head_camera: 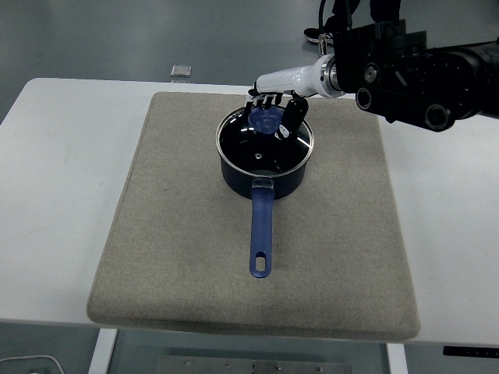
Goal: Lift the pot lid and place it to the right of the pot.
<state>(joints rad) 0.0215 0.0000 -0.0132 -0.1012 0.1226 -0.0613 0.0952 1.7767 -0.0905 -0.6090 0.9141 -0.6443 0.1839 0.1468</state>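
On white table [62, 195], grey mat [179, 234] w/ pot [263, 156]

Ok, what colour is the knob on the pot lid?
Blue, matching the pot's handle. The knob shows in the head view, beside the right hand.

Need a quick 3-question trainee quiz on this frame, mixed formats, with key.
1. True or false: the glass lid sits on the pot.
2. The right hand is nearest: A) the pot handle B) the blue knob C) the mat edge.
3. Fill in: the pot's handle points toward the table's ____ edge.

Key: 1 true; 2 B, fingers around the knob, grip not clearly closed; 3 near.
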